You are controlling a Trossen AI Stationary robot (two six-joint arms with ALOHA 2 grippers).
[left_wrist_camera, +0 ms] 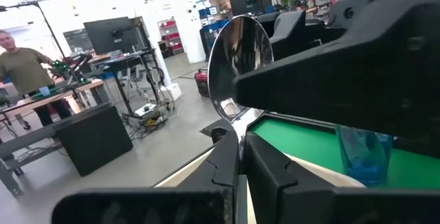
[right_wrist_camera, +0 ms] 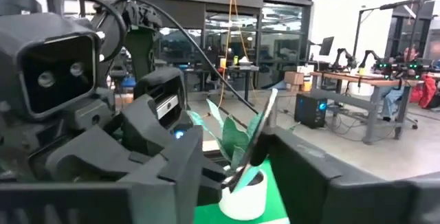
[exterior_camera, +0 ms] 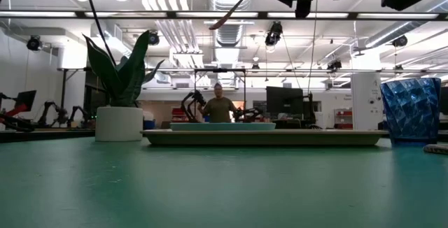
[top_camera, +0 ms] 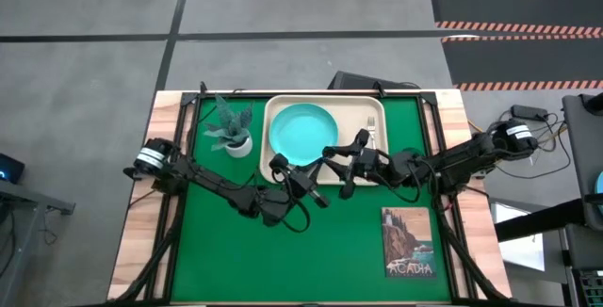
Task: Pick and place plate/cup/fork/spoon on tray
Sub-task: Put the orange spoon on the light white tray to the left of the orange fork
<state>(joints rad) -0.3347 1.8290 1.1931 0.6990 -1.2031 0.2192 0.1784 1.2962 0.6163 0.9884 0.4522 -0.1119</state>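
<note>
The beige tray [top_camera: 353, 119] lies at the table's far middle, with the turquoise plate [top_camera: 303, 133] and the fork [top_camera: 371, 134] on it. My left gripper [left_wrist_camera: 240, 148] is shut on the spoon [left_wrist_camera: 237, 59] in the air over the tray's near rim [top_camera: 325, 183]. My right gripper [right_wrist_camera: 240, 155] is open right opposite it, with one finger on either side of the spoon's bowl. The blue cup [exterior_camera: 409, 109] stands on the table to the right of the tray. It also shows in the left wrist view [left_wrist_camera: 364, 155] and is hidden under my right arm in the high view. My left gripper pinches the spoon's neck [left_wrist_camera: 240, 124], just below the bowl, between its two fingers. The shiny bowl stands out past the fingertips, and the spoon is lifted clear of tray and table. My right gripper has one finger [left_wrist_camera: 289, 80] close against the bowl; I cannot tell whether it touches.
A green plant in a white pot [top_camera: 231, 130] stands left of the tray. A picture book [top_camera: 408, 243] lies at the near right. Bare green mat [top_camera: 283, 260] spreads over the near side. A person [exterior_camera: 220, 105] stands in the room beyond the table.
</note>
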